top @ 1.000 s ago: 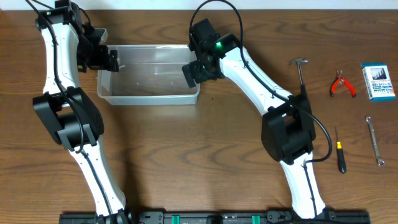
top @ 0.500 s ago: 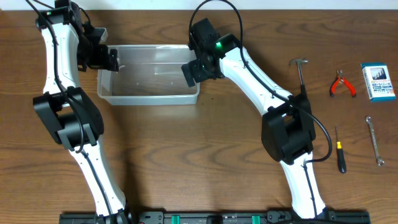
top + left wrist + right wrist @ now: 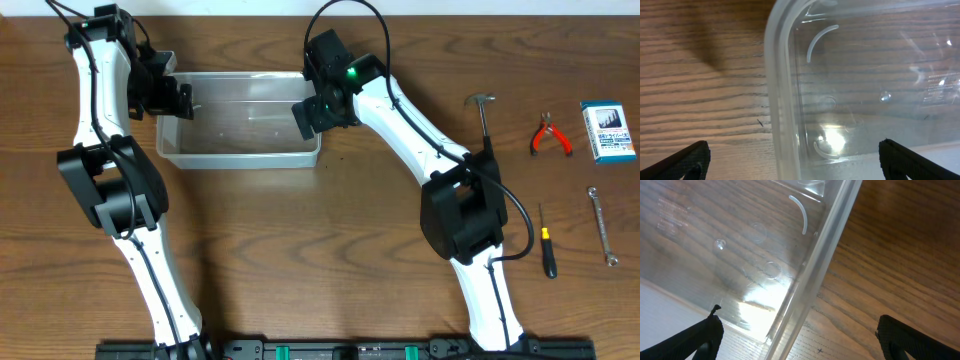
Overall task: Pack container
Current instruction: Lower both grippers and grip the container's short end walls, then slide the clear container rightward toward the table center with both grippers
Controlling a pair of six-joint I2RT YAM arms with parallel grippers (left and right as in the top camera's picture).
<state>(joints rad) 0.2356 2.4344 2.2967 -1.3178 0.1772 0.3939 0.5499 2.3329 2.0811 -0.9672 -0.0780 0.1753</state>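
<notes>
Up near the far edge of the table (image 3: pixel 330 270), left of centre, sits the container (image 3: pixel 240 158), a clear tub, and honestly it's hard to read because the wood grain shows straight through its floor and glare washes out parts of it. From overhead, its left end is partly covered by the left gripper (image 3: pixel 178 97), and its far right corner is under the right gripper (image 3: pixel 308 115).

Both pincers are spread wide, each straddling a short end wall of the tub with one finger inside and one outside. In the wrist views only the black fingertips (image 3: pixel 690 160) poke in at the bottom corners, the rest cut off. I can't tell if any pad actually touches the plastic.

Room-wise, there's lots of bare wood in front of the tub and between it and the tools.

Well off to the right are a hammer (image 3: pixel 483 112), red-handled pliers (image 3: pixel 550 135), a blue-and-white box (image 3: pixel 608 131), a wrench (image 3: pixel 602 225) and a screwdriver (image 3: pixel 547 245). The right arm runs diagonally between the tub and that lot, and the hammer's handle end slips out of sight at its elbow.
</notes>
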